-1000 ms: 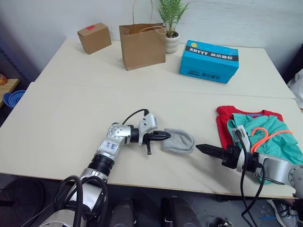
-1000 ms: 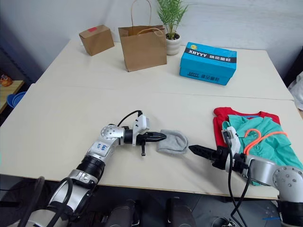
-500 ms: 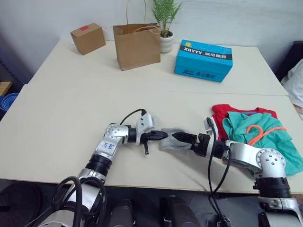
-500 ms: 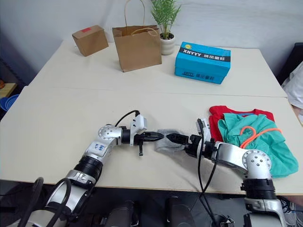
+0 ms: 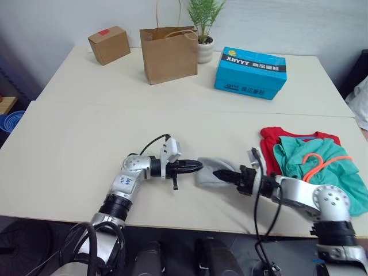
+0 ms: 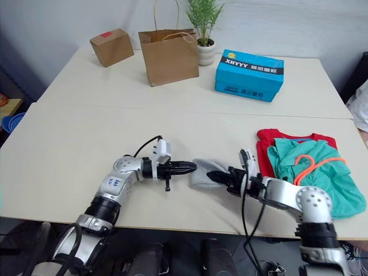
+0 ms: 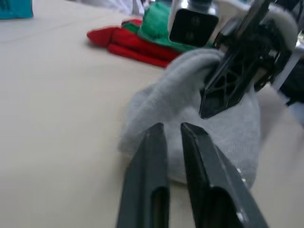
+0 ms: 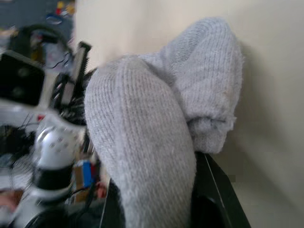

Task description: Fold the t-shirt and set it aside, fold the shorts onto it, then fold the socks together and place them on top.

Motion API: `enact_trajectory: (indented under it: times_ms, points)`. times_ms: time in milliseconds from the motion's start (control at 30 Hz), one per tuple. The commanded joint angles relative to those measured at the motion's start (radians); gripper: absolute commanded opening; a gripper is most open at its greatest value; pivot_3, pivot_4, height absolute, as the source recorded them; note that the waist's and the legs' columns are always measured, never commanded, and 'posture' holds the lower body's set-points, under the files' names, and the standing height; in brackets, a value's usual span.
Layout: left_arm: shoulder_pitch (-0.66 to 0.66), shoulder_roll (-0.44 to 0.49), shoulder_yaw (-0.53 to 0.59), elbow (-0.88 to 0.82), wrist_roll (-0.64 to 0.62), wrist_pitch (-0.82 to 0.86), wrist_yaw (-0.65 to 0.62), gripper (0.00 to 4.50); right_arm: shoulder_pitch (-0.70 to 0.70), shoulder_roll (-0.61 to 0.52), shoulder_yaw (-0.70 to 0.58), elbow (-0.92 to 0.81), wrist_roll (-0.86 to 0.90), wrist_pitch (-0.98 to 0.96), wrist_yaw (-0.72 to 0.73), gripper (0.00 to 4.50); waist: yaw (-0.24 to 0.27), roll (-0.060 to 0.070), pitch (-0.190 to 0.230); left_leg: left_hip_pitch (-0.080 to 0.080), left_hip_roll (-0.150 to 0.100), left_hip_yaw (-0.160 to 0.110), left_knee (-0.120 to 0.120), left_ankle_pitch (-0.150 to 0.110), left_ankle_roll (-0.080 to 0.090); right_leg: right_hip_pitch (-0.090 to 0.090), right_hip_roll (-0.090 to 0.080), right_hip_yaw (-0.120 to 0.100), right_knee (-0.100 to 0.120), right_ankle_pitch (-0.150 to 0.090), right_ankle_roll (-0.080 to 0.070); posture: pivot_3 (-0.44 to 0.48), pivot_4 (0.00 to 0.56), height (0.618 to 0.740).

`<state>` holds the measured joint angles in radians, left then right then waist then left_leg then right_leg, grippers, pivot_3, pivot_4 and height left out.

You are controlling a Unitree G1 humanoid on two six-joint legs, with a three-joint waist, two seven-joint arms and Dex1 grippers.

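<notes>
Right wrist view: the right gripper's (image 5: 221, 173) black fingers (image 8: 216, 190) are clamped on the grey socks (image 5: 209, 172), knit cloth draped over and between them. Left wrist view: the left gripper's (image 7: 170, 142) two fingers stand nearly together with a thin gap, nothing between them, tips just short of the socks' near edge; whether they touch the cloth cannot be told. Head views: both grippers meet from opposite sides at the socks, which lie close to the front edge of the table (image 5: 75, 144), about midway along it. The bundle's long axis runs roughly parallel to that front edge, in line with the two grippers. Toward the right front corner, the red t-shirt (image 5: 270, 138) lies folded with the teal shorts (image 5: 322, 172) on top, orange drawstring (image 5: 315, 164) uppermost; a strip of bare table separates this pile from the socks. Bare surface extends left of the left arm and behind the grippers to the middle. Along the back edge stand a small cardboard box (image 5: 108, 45), a paper bag (image 5: 168, 48), a potted plant (image 5: 205, 29) and a blue box (image 5: 250, 72)
</notes>
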<state>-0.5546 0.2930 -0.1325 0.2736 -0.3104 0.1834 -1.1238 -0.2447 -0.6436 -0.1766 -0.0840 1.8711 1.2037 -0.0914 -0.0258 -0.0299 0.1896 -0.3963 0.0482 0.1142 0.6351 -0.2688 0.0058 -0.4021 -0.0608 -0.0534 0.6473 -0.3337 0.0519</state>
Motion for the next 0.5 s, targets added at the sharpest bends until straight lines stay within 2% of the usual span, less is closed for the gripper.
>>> enact_trajectory:
  times_ms: [33,133,267,300,333,400,500]
  points:
    - [0.029,0.076,0.064,-0.183,-0.089,0.060,-0.034,1.78,0.063,-0.143,-0.182,-0.107,0.101,0.027,0.168,0.16,0.000,0.000,0.000,-0.001,0.000,0.000,-0.001,0.000,0.000,-0.001,0.000,0.000,-0.001,0.000,0.000,0.000,0.150,0.740]
    - [0.066,0.141,0.137,-0.368,-0.203,0.171,-0.012,2.74,0.176,-0.360,-0.443,0.014,0.101,0.080,0.237,0.16,0.001,0.002,0.001,-0.001,-0.001,0.000,-0.002,0.000,0.001,-0.001,0.000,0.000,-0.003,0.000,0.001,0.000,0.150,0.740]
    - [0.094,0.162,0.185,-0.526,-0.320,0.302,0.066,3.94,0.305,-0.556,-0.647,0.204,0.067,0.149,0.281,0.16,0.007,0.002,0.001,-0.003,-0.002,0.000,0.000,-0.001,0.002,0.000,0.000,0.000,-0.006,0.001,0.004,0.000,0.150,0.740]
    - [0.102,0.161,0.194,-0.551,-0.342,0.327,0.086,4.25,0.326,-0.602,-0.679,0.269,0.004,0.169,0.299,0.16,0.008,0.002,0.001,-0.002,-0.002,0.000,-0.001,-0.001,0.002,0.001,0.001,0.001,-0.007,0.001,0.004,0.000,0.150,0.740]
    - [0.111,0.157,0.199,-0.566,-0.358,0.344,0.106,4.49,0.340,-0.639,-0.696,0.321,-0.059,0.189,0.333,0.16,0.008,0.002,0.001,-0.002,-0.001,0.000,-0.001,-0.001,0.003,0.001,0.001,0.001,-0.008,0.001,0.005,0.000,0.150,0.740]
    - [0.123,0.152,0.197,-0.584,-0.374,0.363,0.134,4.50,0.342,-0.694,-0.681,0.409,-0.175,0.204,0.406,0.16,0.007,0.002,0.001,-0.001,-0.002,0.001,-0.001,-0.001,0.003,0.003,0.001,0.003,-0.010,0.002,0.006,0.000,0.150,0.740]
    - [0.126,0.154,0.173,-0.582,-0.362,0.357,0.142,4.50,0.273,-0.736,-0.546,0.507,-0.343,0.179,0.517,0.16,-0.003,0.001,0.001,0.002,-0.002,0.003,-0.001,-0.001,0.003,0.005,0.002,0.005,-0.010,0.002,0.006,0.000,0.150,0.740]
